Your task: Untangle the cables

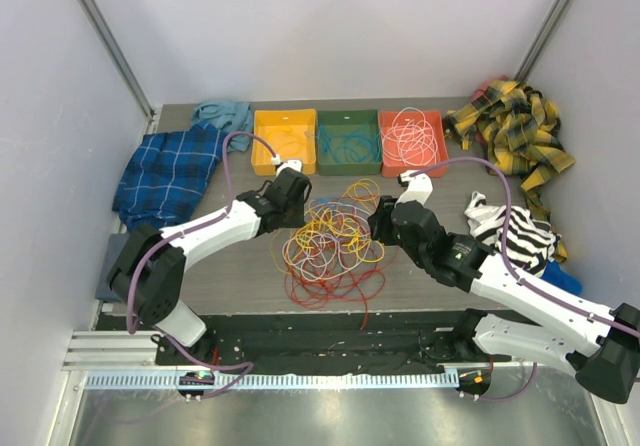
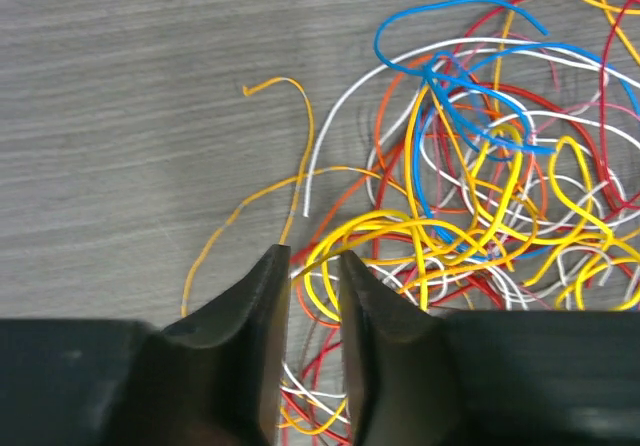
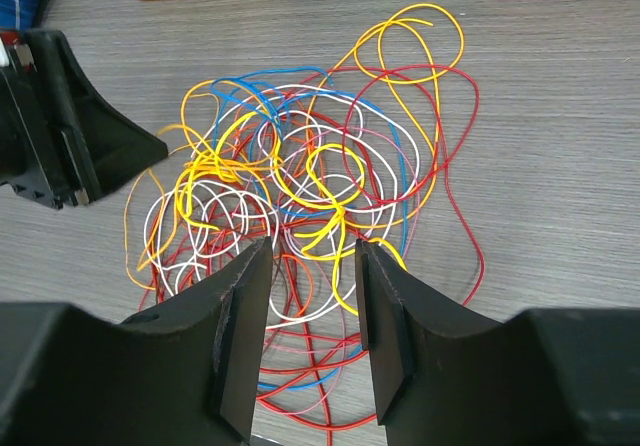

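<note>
The cables [image 1: 330, 241] lie in a loose tangle of red, orange, yellow, white and blue loops on the grey table between the two arms. My left gripper [image 1: 297, 194] sits at the tangle's left edge. In the left wrist view its fingers stand a narrow gap apart [image 2: 314, 256], with yellow, red and white cables [image 2: 470, 206] running through the gap. My right gripper [image 1: 385, 221] hangs at the tangle's right side. It is open [image 3: 312, 246], with red and yellow cables [image 3: 300, 186] below the space between its fingers and nothing gripped.
Three bins stand in a row behind the tangle: yellow [image 1: 262, 144], green [image 1: 347, 114] and orange-red [image 1: 410, 113], the last two holding coiled cables. A blue plaid cloth [image 1: 170, 171] lies at the left. A yellow plaid cloth [image 1: 515, 131] and a striped cloth [image 1: 515, 234] lie at the right.
</note>
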